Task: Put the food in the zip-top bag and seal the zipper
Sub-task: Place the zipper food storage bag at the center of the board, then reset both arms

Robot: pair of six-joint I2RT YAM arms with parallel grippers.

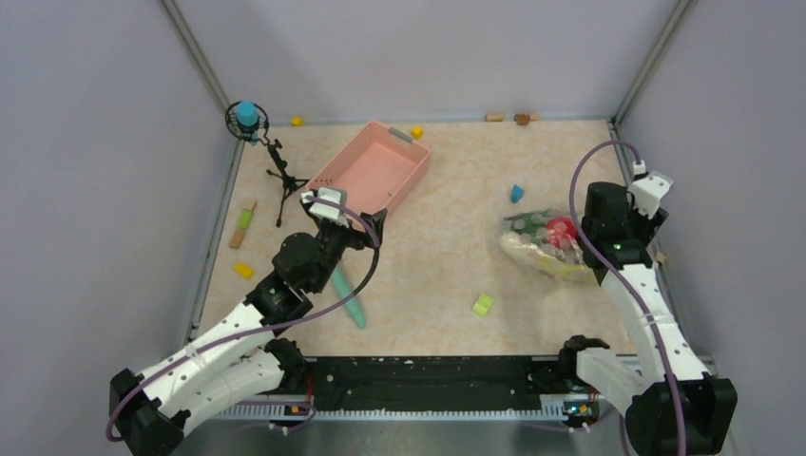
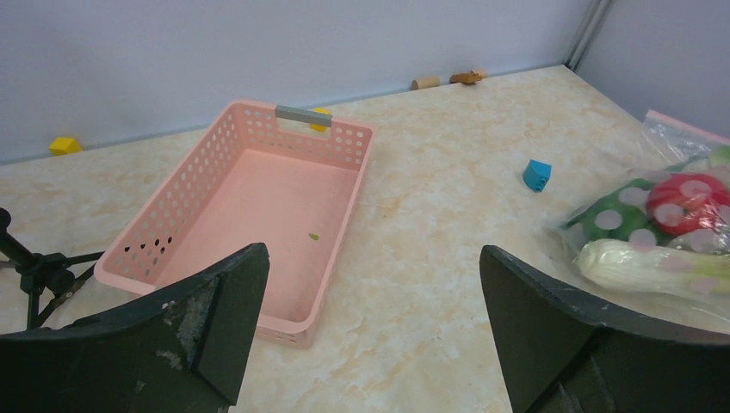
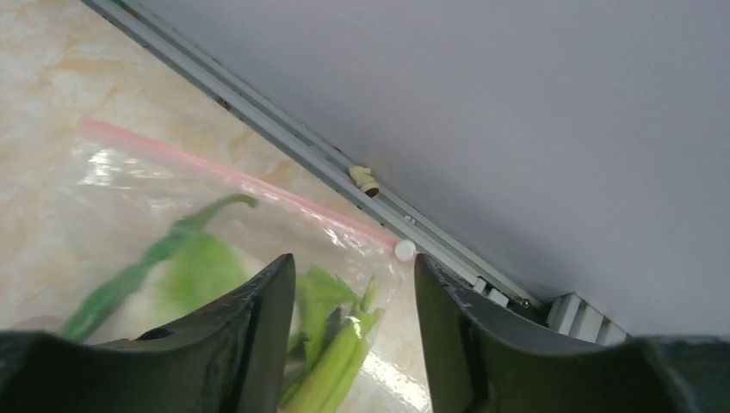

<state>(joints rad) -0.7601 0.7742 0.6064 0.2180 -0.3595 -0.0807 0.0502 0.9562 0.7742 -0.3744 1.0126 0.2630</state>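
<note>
several glossy toy vegetables (image 1: 561, 231) crowd one crinkly clear bag (image 3: 112, 185).

I am seeing white arm links (image 1: 219, 337), black joints (image 1: 302, 258), purple cables (image 1: 354, 275) trailing behind each claw; black fingers (image 2: 215, 310) of the left claw (image 2: 372, 252) are showing scuffs.

A marble-patterned table (image 1: 447, 256) carries a pink basket (image 1: 373, 174) toward its far-left corner, a tripod (image 1: 278, 176) just beside it, and a filled bag (image 1: 546, 249) near the right edge. A teal stick (image 1: 348, 296) lies near the front edge; a blue block (image 1: 516, 194), a green block (image 1: 483, 304) and a yellow block (image 1: 244, 270) lie scattered.
</note>
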